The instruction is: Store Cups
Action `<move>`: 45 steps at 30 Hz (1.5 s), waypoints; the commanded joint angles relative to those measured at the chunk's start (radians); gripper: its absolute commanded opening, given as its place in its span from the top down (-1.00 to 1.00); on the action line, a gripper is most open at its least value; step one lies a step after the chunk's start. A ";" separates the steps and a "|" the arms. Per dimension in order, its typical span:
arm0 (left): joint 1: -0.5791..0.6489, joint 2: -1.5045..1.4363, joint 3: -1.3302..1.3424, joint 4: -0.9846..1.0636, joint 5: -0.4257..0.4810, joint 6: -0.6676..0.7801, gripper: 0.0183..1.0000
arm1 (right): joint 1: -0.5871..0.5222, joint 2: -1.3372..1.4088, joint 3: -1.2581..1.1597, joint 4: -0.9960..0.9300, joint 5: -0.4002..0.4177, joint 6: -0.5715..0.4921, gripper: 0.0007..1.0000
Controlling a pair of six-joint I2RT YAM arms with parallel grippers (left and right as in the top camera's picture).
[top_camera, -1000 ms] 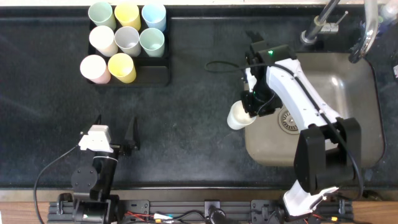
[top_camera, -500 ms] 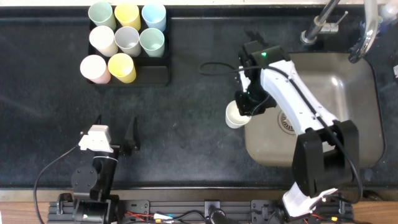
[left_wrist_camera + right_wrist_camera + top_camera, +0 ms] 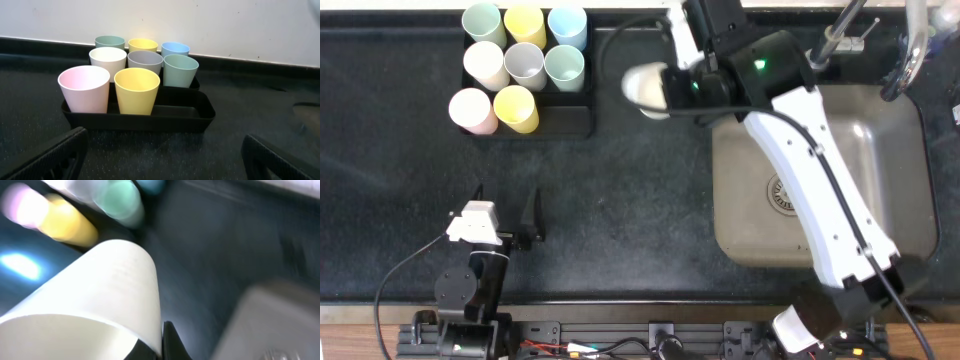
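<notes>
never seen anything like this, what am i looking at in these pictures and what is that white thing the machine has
These are two robot arms at a dark worktop with a sink. One picture looks straight down from above. The other two come from small cameras on each arm's wrist. The left arm sits low near its base with its jaws open and empty. Its camera faces a black tray holding eight pastel cups, with one free slot at the corner nearest the sink. The right arm has its jaws shut on a white cup, seen between sink and tray from above. Its wrist picture shows that cup close up.
</notes>
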 commanded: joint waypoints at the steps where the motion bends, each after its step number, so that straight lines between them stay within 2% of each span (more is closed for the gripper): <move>1: 0.002 -0.013 -0.003 -0.001 0.005 -0.008 -1.00 | 0.050 0.019 0.066 0.091 -0.152 0.048 0.92; 3: 0.002 -0.012 -0.003 -0.001 0.005 -0.008 -1.00 | 0.069 0.053 0.074 0.144 -0.198 0.077 0.92; 7: 0.002 -0.012 -0.003 -0.001 0.005 -0.008 -1.00 | 0.102 0.121 0.074 0.192 -0.196 0.122 0.92; 11: 0.002 -0.013 -0.003 -0.001 0.005 -0.008 -1.00 | 0.138 0.193 0.078 0.198 -0.165 0.169 0.92; 17: 0.002 -0.012 -0.003 -0.001 0.005 -0.008 -1.00 | 0.181 0.288 0.085 0.198 -0.072 0.234 0.92; 36: 0.002 -0.012 -0.003 -0.001 0.005 -0.008 -1.00 | 0.202 0.437 0.086 0.248 0.051 0.286 0.92; 45: 0.002 -0.013 -0.003 -0.001 0.005 -0.008 -1.00 | 0.207 0.480 0.086 0.266 0.050 0.290 0.92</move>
